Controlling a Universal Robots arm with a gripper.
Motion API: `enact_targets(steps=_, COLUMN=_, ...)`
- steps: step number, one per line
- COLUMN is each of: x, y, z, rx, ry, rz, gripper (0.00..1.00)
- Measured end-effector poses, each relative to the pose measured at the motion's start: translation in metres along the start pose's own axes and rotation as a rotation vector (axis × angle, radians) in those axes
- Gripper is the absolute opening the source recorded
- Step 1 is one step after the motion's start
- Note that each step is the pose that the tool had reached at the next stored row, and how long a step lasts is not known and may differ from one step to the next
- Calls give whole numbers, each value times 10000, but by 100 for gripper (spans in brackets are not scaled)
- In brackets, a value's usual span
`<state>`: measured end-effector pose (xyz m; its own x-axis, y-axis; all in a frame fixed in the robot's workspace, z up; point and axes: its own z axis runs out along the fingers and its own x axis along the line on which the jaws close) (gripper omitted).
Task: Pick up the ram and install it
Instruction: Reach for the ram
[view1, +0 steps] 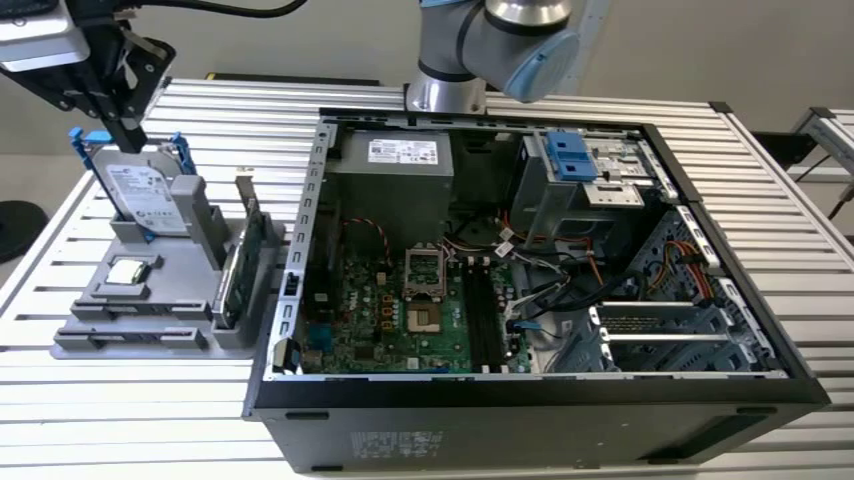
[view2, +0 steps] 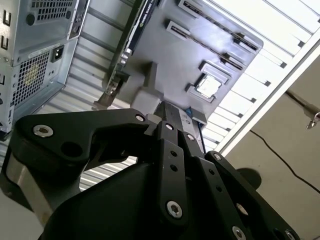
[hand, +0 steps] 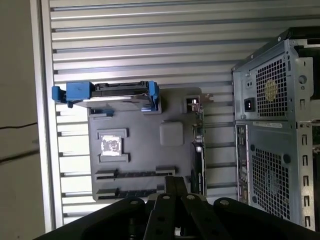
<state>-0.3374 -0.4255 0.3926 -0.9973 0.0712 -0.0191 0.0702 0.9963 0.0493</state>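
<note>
My gripper (view1: 131, 140) hangs at the exterior view's far left, just above the top edge of the silver hard drive with blue bracket (view1: 138, 185). Its fingers (hand: 175, 182) are pressed together, shut, with nothing seen between them; the second wrist view shows the same closed tips (view2: 171, 114). The ram (hand: 135, 174) appears as a thin dark strip set on edge in a long slot of the grey fixture (hand: 172, 134), with a second such strip (hand: 131, 192) beside it. The motherboard's black slots (view1: 482, 320) lie inside the open computer case (view1: 534, 390).
On the grey fixture (view1: 94, 345) also sit a processor chip (view1: 127, 270) and a green circuit card standing on edge (view1: 238, 275). The arm's base (view1: 447, 95) rises behind the case. A ribbed metal table (view1: 160, 420) carries everything; cables cross the case interior.
</note>
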Motion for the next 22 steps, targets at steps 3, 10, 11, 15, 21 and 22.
enact_targets(steps=3, x=20, y=-5, z=-1, rx=1, ry=1, rz=1, gripper=0)
enact_targets(steps=10, x=69, y=-15, z=-2, rx=1, ry=1, rz=1, gripper=0)
enact_targets(steps=11, x=78, y=-17, z=-2, rx=0, ry=0, rz=0, gripper=0)
enact_targets(steps=15, x=123, y=-24, z=-4, rx=1, ry=0, rz=1, gripper=0)
enact_targets(steps=21, x=198, y=-35, z=-6, rx=1, ry=1, rz=1, gripper=0)
enact_targets(steps=22, x=208, y=-36, z=-6, rx=1, ry=0, rz=1, gripper=0)
